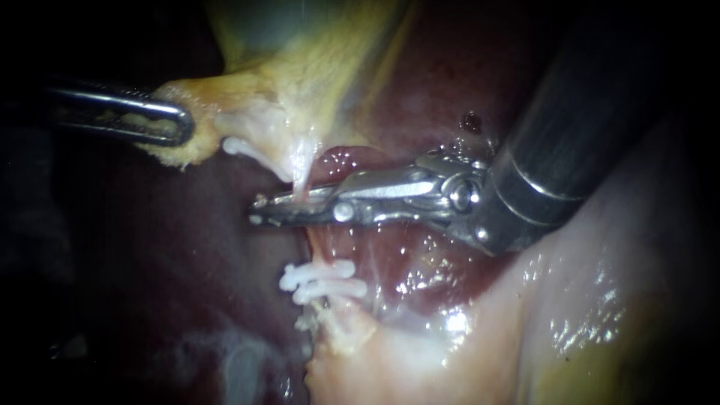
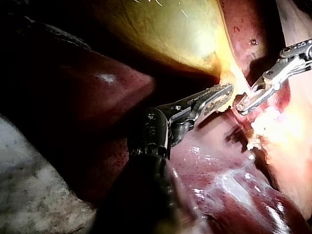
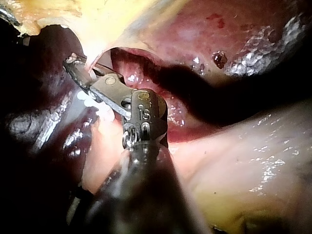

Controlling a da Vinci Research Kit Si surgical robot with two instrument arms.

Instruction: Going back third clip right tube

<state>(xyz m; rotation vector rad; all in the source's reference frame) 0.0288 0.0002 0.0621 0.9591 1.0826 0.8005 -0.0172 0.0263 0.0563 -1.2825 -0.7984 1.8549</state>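
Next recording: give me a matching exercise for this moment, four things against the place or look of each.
Things:
1. left instrument
2. right instrument
3. white clips
4. liver

Place or look:
A. set across the tube, below the right instrument
B. holding the yellowish gallbladder
C. dark red surface behind the rest
D. tip at the tube, above the clips

Pairs: 1-B, 2-D, 3-A, 4-C

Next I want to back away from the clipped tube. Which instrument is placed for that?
Right. The right instrument sits across the tube, just above the white clips, so it can likely draw straight back along its shaft. The left instrument grips the gallbladder, off to the side, and seems needed there.
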